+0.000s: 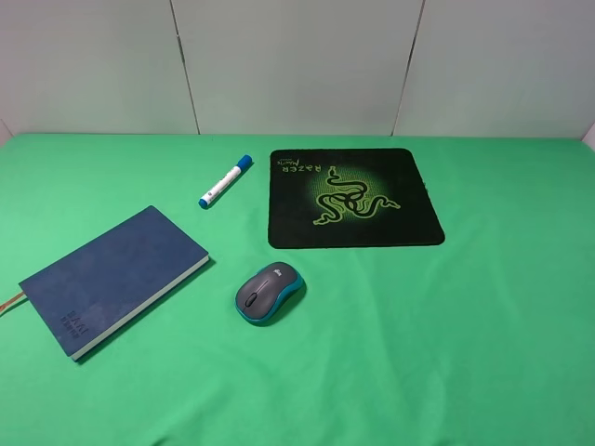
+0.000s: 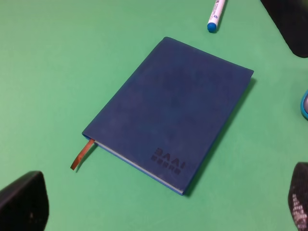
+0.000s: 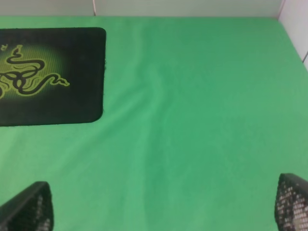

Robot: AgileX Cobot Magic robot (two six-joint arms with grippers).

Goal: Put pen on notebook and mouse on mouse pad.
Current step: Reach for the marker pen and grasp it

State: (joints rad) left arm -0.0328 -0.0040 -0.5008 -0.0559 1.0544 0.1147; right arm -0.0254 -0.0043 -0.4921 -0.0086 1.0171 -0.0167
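The pen (image 1: pixel 226 181), white with a blue cap, lies on the green cloth left of the mouse pad (image 1: pixel 353 197). The dark blue notebook (image 1: pixel 112 279) lies closed at the front left, and the grey and teal mouse (image 1: pixel 270 292) sits on the cloth just in front of the pad. Neither gripper shows in the exterior high view. My left gripper (image 2: pixel 161 202) hangs open above the notebook (image 2: pixel 168 113), with the pen's blue end (image 2: pixel 214 17) beyond it. My right gripper (image 3: pixel 159 207) is open over bare cloth beside the mouse pad (image 3: pixel 53 72). Both hold nothing.
A green cloth (image 1: pixel 465 334) covers the whole table, with a soft wrinkle (image 3: pixel 149 91) near the pad. White wall panels (image 1: pixel 297 65) stand behind the far edge. A brown ribbon (image 2: pixel 82 154) sticks out of the notebook.
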